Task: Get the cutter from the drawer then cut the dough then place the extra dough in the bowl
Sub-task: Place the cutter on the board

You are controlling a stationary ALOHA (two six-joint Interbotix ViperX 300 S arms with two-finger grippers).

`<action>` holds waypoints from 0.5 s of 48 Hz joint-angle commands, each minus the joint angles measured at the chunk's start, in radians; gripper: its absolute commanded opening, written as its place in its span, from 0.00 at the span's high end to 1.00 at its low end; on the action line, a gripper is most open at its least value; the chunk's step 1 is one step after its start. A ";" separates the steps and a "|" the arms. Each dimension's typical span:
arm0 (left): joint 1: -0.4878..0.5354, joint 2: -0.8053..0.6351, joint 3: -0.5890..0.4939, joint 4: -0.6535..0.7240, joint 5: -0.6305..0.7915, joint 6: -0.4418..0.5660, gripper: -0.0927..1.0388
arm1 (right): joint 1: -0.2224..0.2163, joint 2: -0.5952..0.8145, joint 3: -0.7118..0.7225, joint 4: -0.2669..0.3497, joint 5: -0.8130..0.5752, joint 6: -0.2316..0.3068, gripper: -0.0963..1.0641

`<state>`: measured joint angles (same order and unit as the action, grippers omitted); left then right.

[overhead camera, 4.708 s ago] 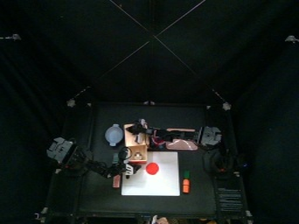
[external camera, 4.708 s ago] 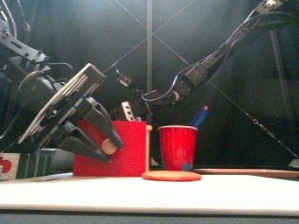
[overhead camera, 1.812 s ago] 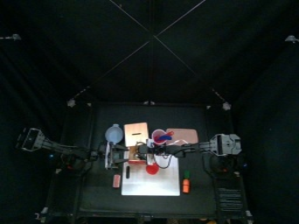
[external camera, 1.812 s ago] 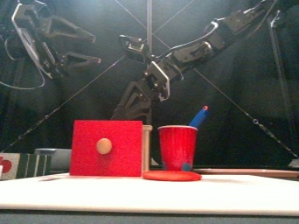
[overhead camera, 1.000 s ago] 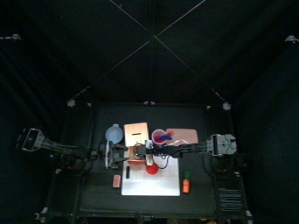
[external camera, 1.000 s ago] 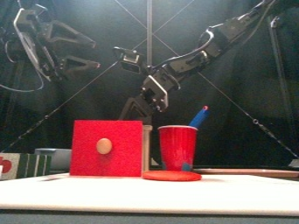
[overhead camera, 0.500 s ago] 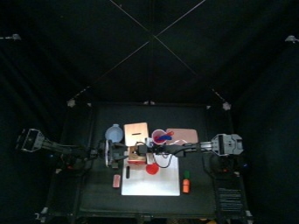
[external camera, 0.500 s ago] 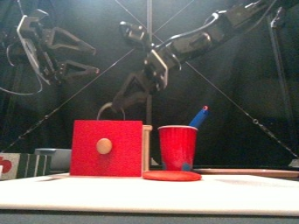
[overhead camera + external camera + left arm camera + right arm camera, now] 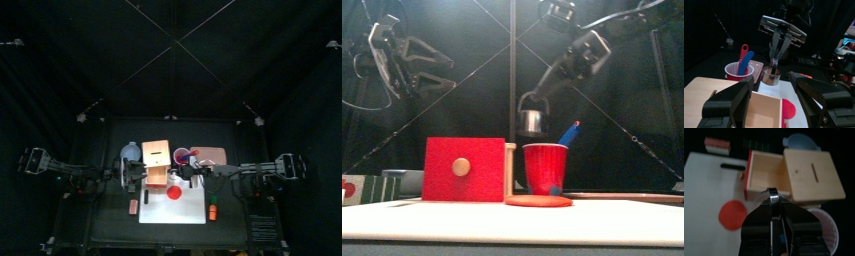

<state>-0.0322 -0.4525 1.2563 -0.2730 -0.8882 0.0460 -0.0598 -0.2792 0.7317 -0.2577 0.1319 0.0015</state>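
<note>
The right gripper [image 9: 775, 61] is clamped on the wire handle of the cutter [image 9: 771, 77], which hangs just below its fingertips, well above the dough [image 9: 539, 201]. The left gripper [image 9: 446, 74] hangs alongside, jaws spread wide.

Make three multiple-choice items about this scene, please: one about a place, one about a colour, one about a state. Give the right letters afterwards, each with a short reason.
1. Where is the cutter?
A. inside the bowl
B. hanging in the air from the right gripper
C. flat on the pink tray

2. What colour is the dough?
A. green
B. white
C. red

3. How is the drawer?
A. pulled open
B. pushed shut
C. turned upside down

Answers:
1 B: the shut gripper pinches its wire handle and the cutter hangs free.
2 C: a red disc lies on the white board.
3 A: its bare wooden inside shows in front of the box.
</note>
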 commanded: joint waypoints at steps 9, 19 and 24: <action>0.071 0.000 -0.035 0.000 -0.011 -0.002 0.10 | 0.018 -0.078 0.221 0.057 -0.025 0.020 0.55; 0.123 -0.002 -0.038 -0.003 -0.011 0.002 0.10 | 0.020 -0.064 0.261 0.061 -0.064 0.018 0.53; 0.144 0.000 -0.048 -0.003 -0.011 0.003 0.10 | 0.020 -0.063 0.272 0.063 -0.086 0.020 0.52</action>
